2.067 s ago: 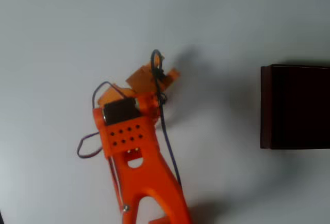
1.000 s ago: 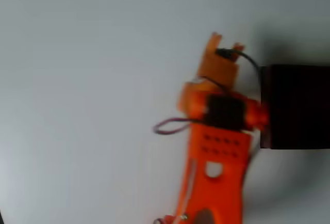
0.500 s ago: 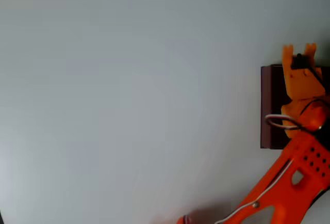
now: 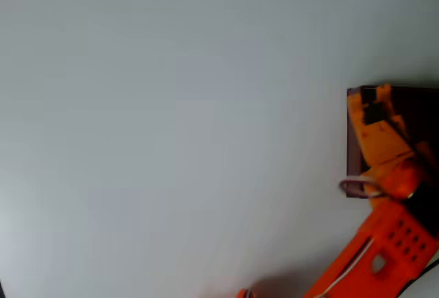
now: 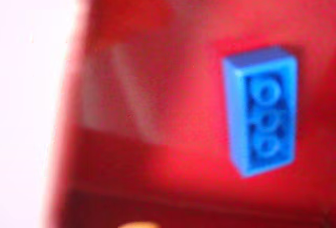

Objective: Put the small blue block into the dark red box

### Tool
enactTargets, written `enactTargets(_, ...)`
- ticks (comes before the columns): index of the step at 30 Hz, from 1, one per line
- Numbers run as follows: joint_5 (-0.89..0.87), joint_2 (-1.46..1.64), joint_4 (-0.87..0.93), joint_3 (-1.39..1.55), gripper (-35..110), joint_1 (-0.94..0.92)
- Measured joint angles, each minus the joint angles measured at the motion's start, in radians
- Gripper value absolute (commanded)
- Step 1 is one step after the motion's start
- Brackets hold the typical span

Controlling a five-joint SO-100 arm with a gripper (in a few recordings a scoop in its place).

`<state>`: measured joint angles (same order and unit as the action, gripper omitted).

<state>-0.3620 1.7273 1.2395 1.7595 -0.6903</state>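
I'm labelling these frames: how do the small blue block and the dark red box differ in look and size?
The small blue block is bright blue and hollow underneath, with three round tubes; the dark red box is red and smooth-walled. The block is tiny; the box is far larger, open-topped, and surrounds it. Both are straight-edged rectangular shapes.

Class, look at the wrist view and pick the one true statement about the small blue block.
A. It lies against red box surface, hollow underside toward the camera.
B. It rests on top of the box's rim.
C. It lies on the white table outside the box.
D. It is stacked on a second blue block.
A: in the wrist view the small blue block shows its hollow underside, with the dark red box surface all around it.
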Motion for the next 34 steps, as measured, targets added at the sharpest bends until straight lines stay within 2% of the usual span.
enactTargets(9, 0.107, 0.733, -0.002, 0.471, 15, 0.373)
enactTargets(15, 0.229, 1.201, -0.057, 0.85, 1, 0.67)
enactTargets(20, 0.336, 1.528, -0.026, 1.103, 2, 0.844)
enactTargets(27, 0.446, 1.615, 0.052, 1.216, 0, 0.953)
enactTargets(34, 0.443, 1.615, 0.063, 1.244, 0, 0.996)
